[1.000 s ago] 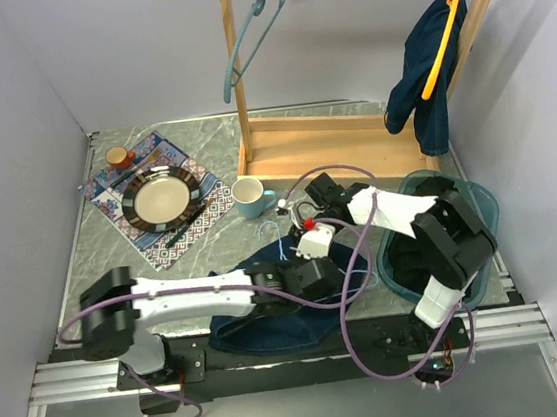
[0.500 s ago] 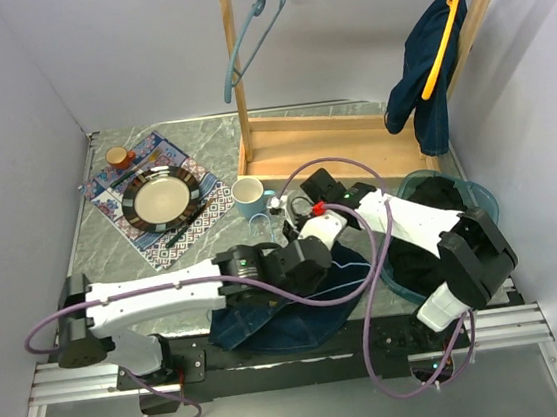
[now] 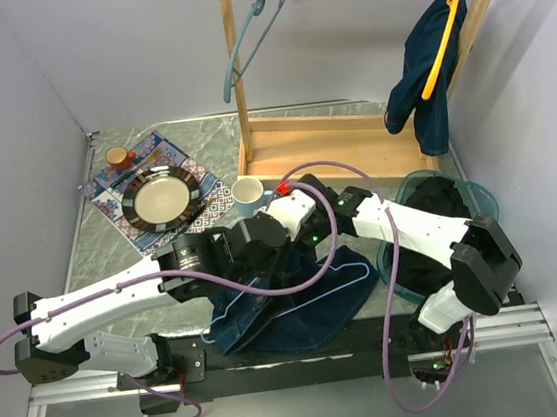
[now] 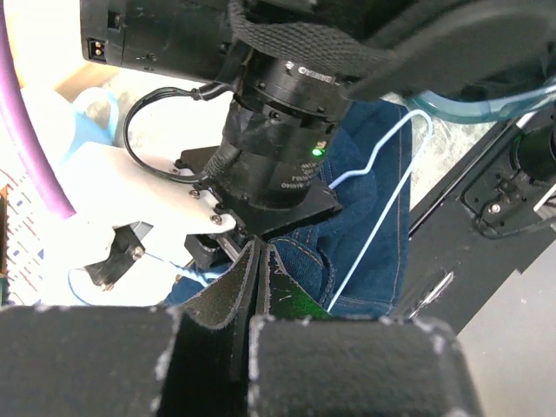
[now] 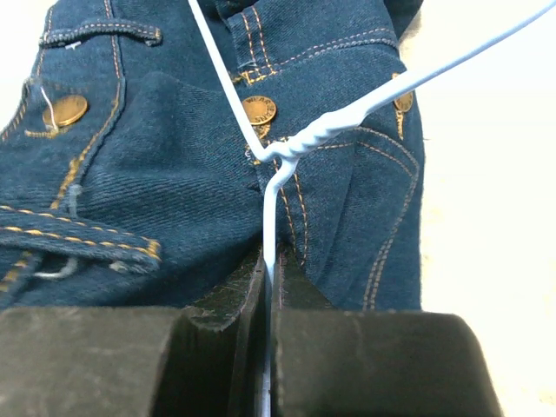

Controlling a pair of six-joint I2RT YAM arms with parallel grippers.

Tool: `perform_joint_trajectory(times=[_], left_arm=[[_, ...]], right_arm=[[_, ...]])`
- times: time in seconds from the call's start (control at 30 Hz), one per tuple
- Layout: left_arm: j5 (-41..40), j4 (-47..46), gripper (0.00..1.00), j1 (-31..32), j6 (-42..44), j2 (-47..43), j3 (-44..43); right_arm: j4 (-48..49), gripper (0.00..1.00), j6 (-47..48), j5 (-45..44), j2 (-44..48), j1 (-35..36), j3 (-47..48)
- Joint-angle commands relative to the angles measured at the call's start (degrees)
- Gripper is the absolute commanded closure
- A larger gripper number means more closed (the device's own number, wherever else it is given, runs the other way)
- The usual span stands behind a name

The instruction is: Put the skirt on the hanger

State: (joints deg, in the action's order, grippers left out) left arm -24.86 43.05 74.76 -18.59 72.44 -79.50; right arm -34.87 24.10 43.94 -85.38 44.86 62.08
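Note:
The dark blue denim skirt (image 3: 281, 314) lies rumpled at the table's near edge, between the arms. A light-blue wire hanger (image 3: 356, 270) lies across it. My right gripper (image 3: 307, 235) is shut on the hanger's twisted neck (image 5: 304, 139), with the skirt's buttoned waistband (image 5: 156, 174) just beyond. My left gripper (image 3: 282, 253) is shut, right beside the right wrist. Its tips (image 4: 259, 252) sit at the skirt's edge (image 4: 373, 217), and no cloth shows between the jaws. The hanger wire (image 4: 382, 174) runs over the denim there.
A blue mug (image 3: 248, 197) stands just behind the grippers. A plate (image 3: 161, 197) on a patterned placemat and a small red cup (image 3: 117, 156) are far left. A wooden rack (image 3: 371, 138) holds a teal hanger (image 3: 253, 30) and a yellow-hung garment (image 3: 433, 60). A teal basin (image 3: 480, 206) of clothes is right.
Both grippers have moved up and to the left over the skirt. The left arm has swung out leftwards. The hanger and skirt top are lifted up.

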Motion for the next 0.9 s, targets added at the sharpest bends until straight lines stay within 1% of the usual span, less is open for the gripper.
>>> perform_joint_trajectory(times=[0.0,0.1,0.23,0.4,0.43,0.53,0.57,0.63,0.67,0.73,0.77,0.8,0.87], left_arm=[[-0.5,-3.4,0.99,-0.8,4.4,-3.3,-7.8],[1.2,-2.7,0.99,-0.9,5.1,-3.9,-10.0],[0.4,-2.3,0.99,-0.9,5.9,-5.6,-10.5],[5.3,-3.4,0.99,-0.8,6.5,-6.6,-12.2],[7.8,-3.8,0.99,-0.8,6.4,-6.8,-12.3],[12.1,-5.2,0.99,-0.9,5.2,-7.8,-10.8],[16.0,-5.8,0.99,-0.8,4.4,-8.3,-10.2],[20.2,-7.1,0.99,-0.9,3.0,-10.3,-8.0],[24.4,-8.9,0.99,-0.9,1.8,-11.1,-7.1],[28.5,-11.4,0.99,-0.9,0.3,-13.5,-3.5],[32.6,-13.9,0.99,-0.9,-1.1,-14.2,-1.9],[34.3,-15.3,0.99,-0.8,-1.7,-14.8,1.2],[37.9,-17.9,0.98,-0.8,-3.5,-15.2,4.4]], right_arm=[[-4.2,1.0,2.2,-2.6,1.5,0.3,2.3],[-5.0,1.0,2.5,-4.0,1.4,0.2,3.6],[-6.0,1.0,3.8,-2.5,2.8,0.8,2.7],[-5.7,1.0,4.6,-6.7,5.1,2.2,1.9],[-5.7,1.0,4.6,-7.5,5.5,2.1,2.8],[-6.3,1.0,4.6,-10.4,6.6,0.8,5.2],[-6.9,1.0,4.6,-11.4,6.8,0.2,5.8],[-7.4,1.0,4.4,-12.0,6.9,-1.9,7.2],[-7.9,1.0,4.2,-12.6,7.1,-2.4,7.3],[-9.0,1.0,4.2,-12.8,7.5,-3.3,7.7],[-9.2,1.0,4.2,-12.9,8.3,-3.5,7.5],[-9.1,1.0,4.0,-13.2,8.9,-3.5,7.3],[-9.2,1.0,3.9,-13.7,10.2,-3.6,7.1]])
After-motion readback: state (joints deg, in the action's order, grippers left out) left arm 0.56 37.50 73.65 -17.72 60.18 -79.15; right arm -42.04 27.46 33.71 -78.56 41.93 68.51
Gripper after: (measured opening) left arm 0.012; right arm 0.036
